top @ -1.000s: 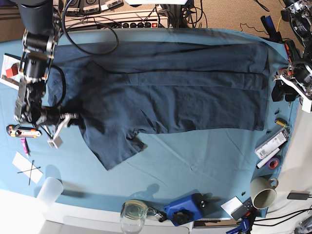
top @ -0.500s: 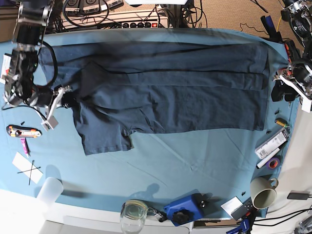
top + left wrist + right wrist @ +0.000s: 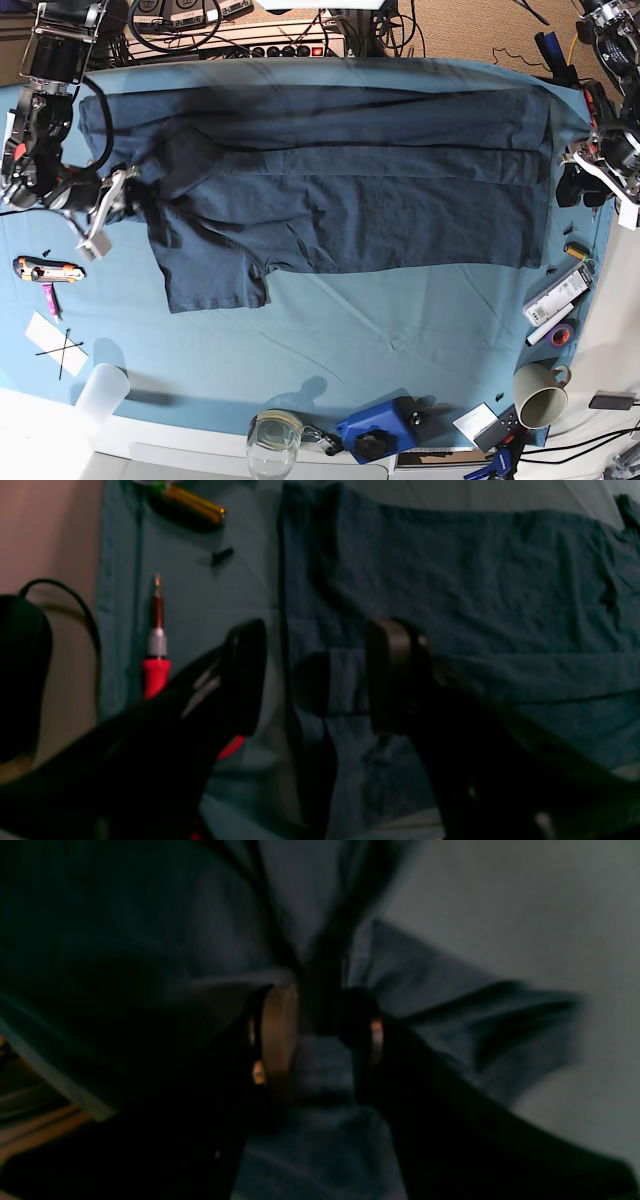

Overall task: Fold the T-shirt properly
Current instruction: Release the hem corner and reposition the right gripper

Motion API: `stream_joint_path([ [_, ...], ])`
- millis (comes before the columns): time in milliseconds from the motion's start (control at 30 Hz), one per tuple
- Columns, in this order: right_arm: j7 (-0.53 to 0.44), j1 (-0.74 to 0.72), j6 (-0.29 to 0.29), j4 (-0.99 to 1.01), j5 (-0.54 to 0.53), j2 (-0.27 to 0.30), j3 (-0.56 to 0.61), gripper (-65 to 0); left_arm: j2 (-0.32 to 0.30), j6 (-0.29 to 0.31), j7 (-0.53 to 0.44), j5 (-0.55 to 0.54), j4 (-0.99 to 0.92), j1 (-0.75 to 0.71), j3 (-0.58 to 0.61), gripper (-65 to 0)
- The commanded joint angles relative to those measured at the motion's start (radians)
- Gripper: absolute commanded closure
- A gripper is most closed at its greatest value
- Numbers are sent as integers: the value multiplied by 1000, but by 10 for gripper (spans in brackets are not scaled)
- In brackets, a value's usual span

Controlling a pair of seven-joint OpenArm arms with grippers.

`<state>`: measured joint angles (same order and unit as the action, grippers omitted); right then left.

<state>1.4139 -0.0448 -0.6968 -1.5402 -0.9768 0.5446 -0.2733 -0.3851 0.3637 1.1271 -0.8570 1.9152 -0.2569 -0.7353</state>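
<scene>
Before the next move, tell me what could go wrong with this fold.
1. The right claw has its jaws apart around a bunch of the T-shirt; pulling away may drag the cloth if it snags.
2. The sleeve sticks out past the folded body, so the fold may end up uneven.
3. The open left claw hovers over the hem and could ruffle it if lowered.

L gripper jaws wide apart over T-shirt edge; red screwdriver beside (on tablecloth).
</scene>
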Motion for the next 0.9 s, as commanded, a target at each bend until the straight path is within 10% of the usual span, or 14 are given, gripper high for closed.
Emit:
stream_joint_path([
  [0,-18,-22,-1,-39,-8,26,-35,-187,-16,3,-21,-11,13,5,-6,-322],
  [233,-270,-93,-1,-28,230,12,-124,-187,-16,4,-21,-11,13,5,-6,-322],
  [600,-396,-409,-1,454,309,6,88,-262,-17,4,-28,-11,13,5,-6,-322],
  [867,-488,-560,-1,769,403,-121,136,-262,-17,3,-28,-11,13,7,-6,-322],
])
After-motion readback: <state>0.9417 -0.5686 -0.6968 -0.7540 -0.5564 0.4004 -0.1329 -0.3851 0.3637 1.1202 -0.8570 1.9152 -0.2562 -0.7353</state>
